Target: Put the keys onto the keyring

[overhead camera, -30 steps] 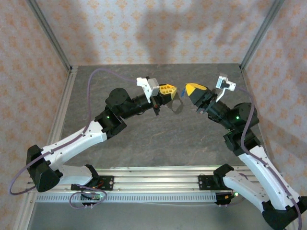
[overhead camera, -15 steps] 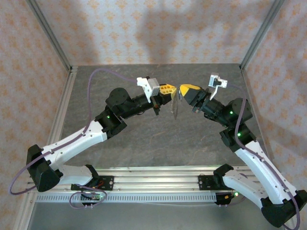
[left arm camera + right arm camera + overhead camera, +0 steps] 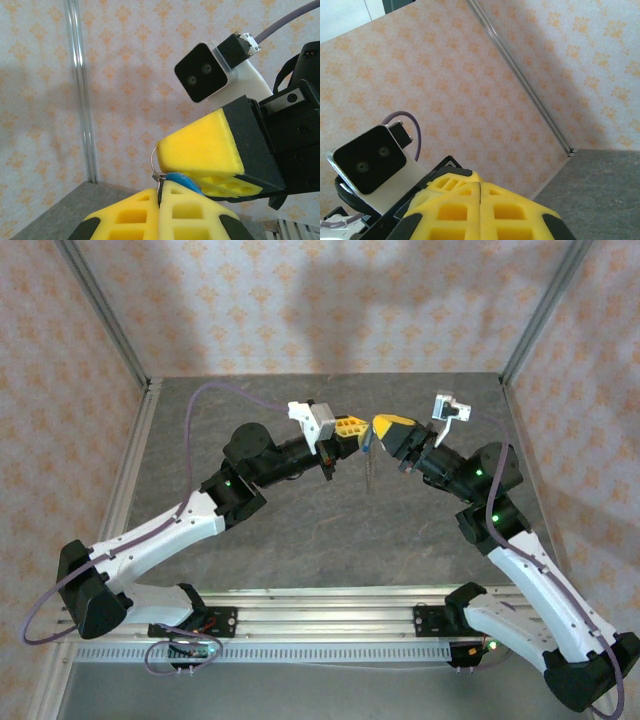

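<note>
Top external. Left gripper (image 3: 356, 431) and right gripper (image 3: 380, 427) meet tip to tip, held well above the grey table (image 3: 300, 530). Both sets of yellow jaws are pressed together. A speck of blue, the key (image 3: 367, 443), sits right at the meeting point, just under the right jaws' tips. The keyring (image 3: 370, 468) hangs straight down from the left jaws' tips as a thin pale strand, clear of the table.

Left wrist. Left gripper (image 3: 160, 192) at the bottom edge, jaws closed with a tight seam between them. A thin silver wire loop of the keyring (image 3: 152, 160) rises out of that seam, so the left jaws pinch it. The loop curves up to touch the tip of the right gripper (image 3: 175, 172), which comes in from the right. The key (image 3: 183, 181) shows its blue head under the right jaws, just above and to the right of the left jaws' tips and close beside the wire. The blade cannot be made out. The right arm's wrist camera (image 3: 205, 72) sits above and behind its jaws.

Right wrist. Right gripper (image 3: 480, 192) at the bottom, jaws closed along a straight seam. Just beyond their tips, to the left, lies a yellow finger (image 3: 451, 181) of the left arm, with that arm's wrist camera (image 3: 368, 160) further left. The table (image 3: 605, 190) lies far off to the right of the jaws.
</note>
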